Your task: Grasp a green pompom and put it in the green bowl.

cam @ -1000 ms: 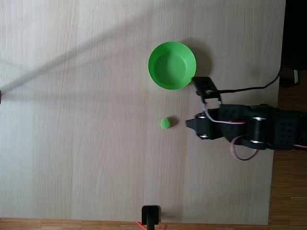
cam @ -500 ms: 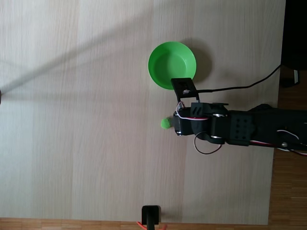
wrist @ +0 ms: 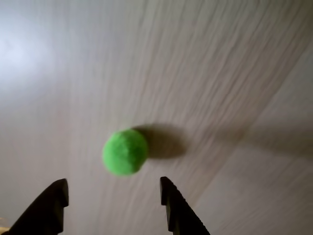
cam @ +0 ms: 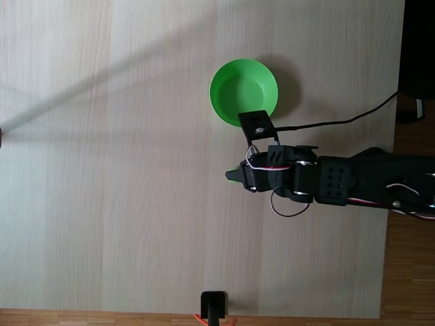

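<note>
While your jaws [wrist: 113, 193] hang spread and empty just short of the green pompom [wrist: 125, 152] on the bench [wrist: 220, 73], closing early could nudge it away, well apart from the green bowl [cam: 243, 92].

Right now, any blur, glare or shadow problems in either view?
Wrist view: slight motion blur softens the wood grain and the green pompom; its shadow falls to the right; bright glare washes out the table top left. Fixed view: sharp; long diagonal shadows cross the table, and the arm covers most of the pompom beside the gripper; the green bowl is evenly lit.
</note>
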Available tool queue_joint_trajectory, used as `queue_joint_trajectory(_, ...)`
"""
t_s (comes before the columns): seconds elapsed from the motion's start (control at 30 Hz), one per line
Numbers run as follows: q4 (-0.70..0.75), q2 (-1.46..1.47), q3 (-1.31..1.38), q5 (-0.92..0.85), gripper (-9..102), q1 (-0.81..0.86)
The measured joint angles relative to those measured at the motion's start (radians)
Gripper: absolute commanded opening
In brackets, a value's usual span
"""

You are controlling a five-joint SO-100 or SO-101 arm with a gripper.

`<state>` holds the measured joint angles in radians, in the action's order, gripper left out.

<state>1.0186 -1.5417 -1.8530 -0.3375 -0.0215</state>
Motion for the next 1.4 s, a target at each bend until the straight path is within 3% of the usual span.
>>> queue_joint_trajectory(1.4,-0.008,0.224,0.086,-0.038,23,0.005)
